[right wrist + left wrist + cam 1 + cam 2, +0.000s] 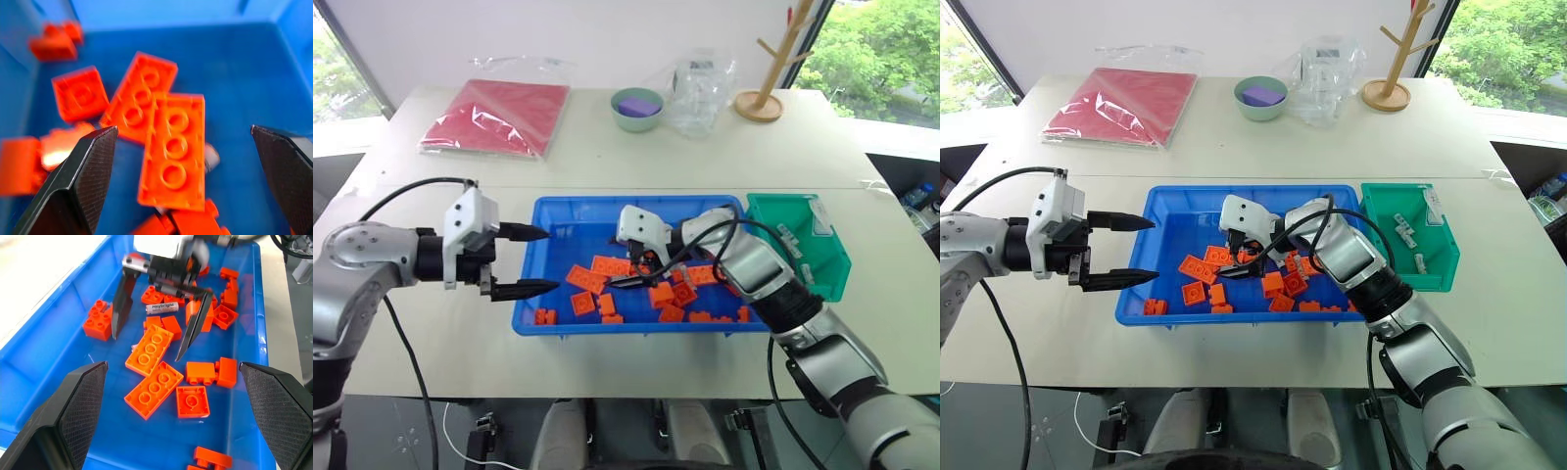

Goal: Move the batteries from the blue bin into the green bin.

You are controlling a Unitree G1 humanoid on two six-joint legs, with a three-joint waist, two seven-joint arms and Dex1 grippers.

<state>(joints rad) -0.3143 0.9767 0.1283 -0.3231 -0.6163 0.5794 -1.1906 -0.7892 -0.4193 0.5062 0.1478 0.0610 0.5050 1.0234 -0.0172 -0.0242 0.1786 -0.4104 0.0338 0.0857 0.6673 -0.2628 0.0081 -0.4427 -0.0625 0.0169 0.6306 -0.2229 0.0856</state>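
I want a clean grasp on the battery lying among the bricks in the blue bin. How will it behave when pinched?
The battery is a smooth, slim cylinder, so it will probably roll or slip. Orange bricks crowd it and may block the open right gripper.

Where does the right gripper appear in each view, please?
Left eye: right gripper, open, mid blue bin, beside two long bricks.
Right eye: same spot.
Left wrist: just beyond those bricks.
Right wrist: fingers flank them.
Shared landmark: the long bricks.
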